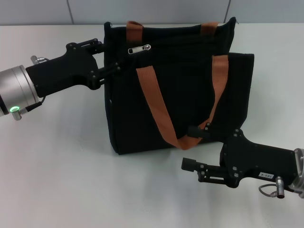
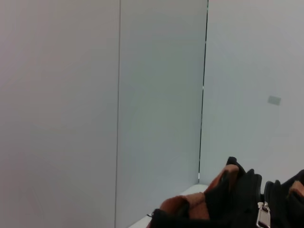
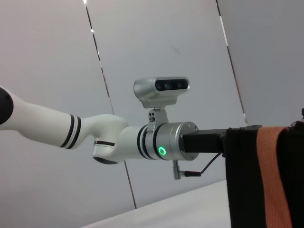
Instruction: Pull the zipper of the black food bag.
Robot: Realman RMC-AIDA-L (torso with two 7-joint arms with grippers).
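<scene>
So, counter [image 1: 61, 166]: plain white, light paneled wall behind
bag: black food bag [image 1: 175, 95] upright, zipper [image 1: 139, 49] far-left
left gripper [image 1: 110, 58]: fingers at bag's left edge, can't tell the grip
right gripper [image 1: 194, 148]: near-right, fingers apart

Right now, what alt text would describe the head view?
A black food bag with orange straps stands on a white table; the left end effector is at its upper corner near the silver zipper, the right end effector by its base.

We take the black food bag [image 1: 175, 90] as landmark, standing on the table [image 1: 61, 180]; the zipper [image 1: 139, 49] lies near its top left; the left gripper [image 1: 111, 57] touches its left edge; the right gripper [image 1: 192, 149] sits before its lower right.
</scene>
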